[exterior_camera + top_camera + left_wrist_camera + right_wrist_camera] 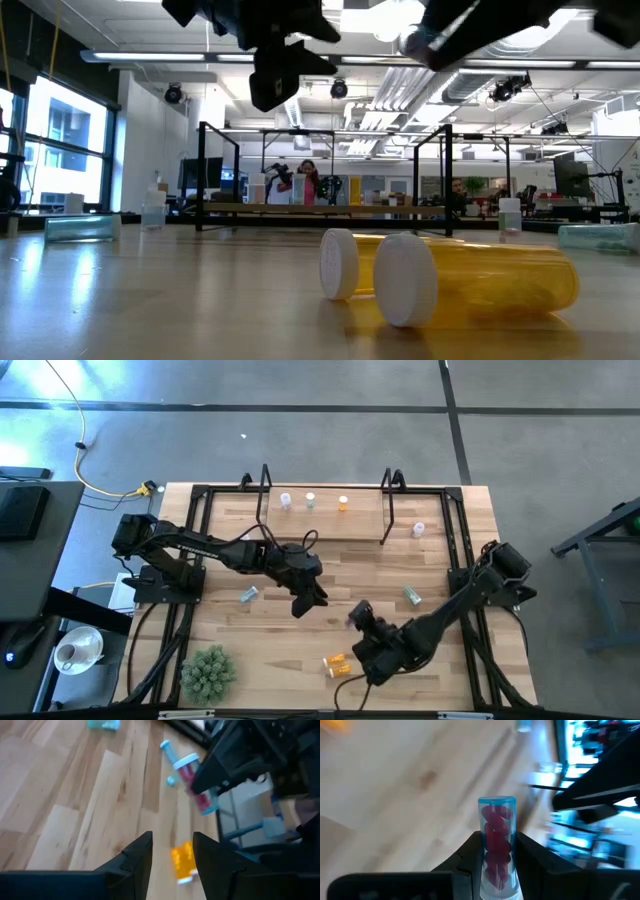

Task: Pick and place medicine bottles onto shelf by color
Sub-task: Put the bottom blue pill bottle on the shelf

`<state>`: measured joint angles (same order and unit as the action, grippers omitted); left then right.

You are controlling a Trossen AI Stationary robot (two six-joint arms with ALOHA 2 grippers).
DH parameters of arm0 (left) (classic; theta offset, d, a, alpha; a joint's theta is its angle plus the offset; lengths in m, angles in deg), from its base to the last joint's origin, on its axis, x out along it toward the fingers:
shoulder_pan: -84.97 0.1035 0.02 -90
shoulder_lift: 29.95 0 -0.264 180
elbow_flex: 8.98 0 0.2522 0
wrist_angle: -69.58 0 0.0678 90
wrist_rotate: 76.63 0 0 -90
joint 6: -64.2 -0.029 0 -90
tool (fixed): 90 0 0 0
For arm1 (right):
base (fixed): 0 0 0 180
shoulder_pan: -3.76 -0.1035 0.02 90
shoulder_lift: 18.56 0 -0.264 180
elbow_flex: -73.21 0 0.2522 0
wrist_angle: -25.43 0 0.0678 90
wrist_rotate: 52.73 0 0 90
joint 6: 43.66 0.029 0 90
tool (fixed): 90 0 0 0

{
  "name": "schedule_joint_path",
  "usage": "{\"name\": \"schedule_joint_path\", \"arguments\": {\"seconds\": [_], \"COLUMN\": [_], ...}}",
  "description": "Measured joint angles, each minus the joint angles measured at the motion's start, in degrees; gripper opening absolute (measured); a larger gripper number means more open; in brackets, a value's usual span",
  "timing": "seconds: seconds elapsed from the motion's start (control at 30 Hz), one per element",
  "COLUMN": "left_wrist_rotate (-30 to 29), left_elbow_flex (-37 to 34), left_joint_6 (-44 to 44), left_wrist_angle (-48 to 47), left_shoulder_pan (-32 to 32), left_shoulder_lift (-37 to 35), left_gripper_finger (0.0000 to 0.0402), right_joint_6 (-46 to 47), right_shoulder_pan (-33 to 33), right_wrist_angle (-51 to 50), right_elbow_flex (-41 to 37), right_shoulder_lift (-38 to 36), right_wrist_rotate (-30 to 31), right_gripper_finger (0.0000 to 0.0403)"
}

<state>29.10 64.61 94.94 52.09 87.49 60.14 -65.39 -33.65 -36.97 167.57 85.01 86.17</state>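
Two orange bottles (470,282) are seen lying on their sides closest to the low camera, white caps toward it, just beside the right gripper (358,617) on the table's near part. A clear bottle filled with dark red pills (496,842) is clamped between the right gripper's fingers (465,856), which are closed against its sides, and it is held above the tabletop. The left gripper (305,601) is held over the middle of the table, near the right one, its fingers (136,857) parted by a narrow gap with nothing between them. A teal bottle (248,595) lies on the table beside the left gripper, another (412,595) beyond the right gripper. On the shelf (325,520), farther off, three bottles (311,501) are stood upright in a row.
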Motion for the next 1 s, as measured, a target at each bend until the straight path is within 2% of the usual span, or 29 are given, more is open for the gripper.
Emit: {"name": "schedule_joint_path", "arguments": {"seconds": [0.2,0.5,0.67,1.0], "left_wrist_rotate": [-1.45,-5.77,-6.29,-8.64], "left_elbow_flex": [0.00,0.00,0.00,0.11], "left_joint_6": [2.08,-0.13,-1.72,-2.84], "left_wrist_angle": [4.90,5.55,6.70,8.74], "left_shoulder_pan": [-0.67,-2.62,-4.01,-5.38], "left_shoulder_lift": [0.00,0.00,0.00,1.08], "left_gripper_finger": [0.0131,0.0131,0.0131,0.0131], "right_joint_6": [-11.90,-23.98,-27.96,-29.92], "right_shoulder_pan": [1.08,0.51,0.22,0.26], "right_wrist_angle": [2.33,6.42,7.30,7.54], "right_elbow_flex": [0.00,0.00,0.00,0.00], "right_shoulder_lift": [-0.02,-0.04,-0.04,-0.04], "right_wrist_rotate": [8.23,14.04,14.73,14.97], "right_gripper_finger": [0.0079,0.0079,0.0079,0.0079]}}
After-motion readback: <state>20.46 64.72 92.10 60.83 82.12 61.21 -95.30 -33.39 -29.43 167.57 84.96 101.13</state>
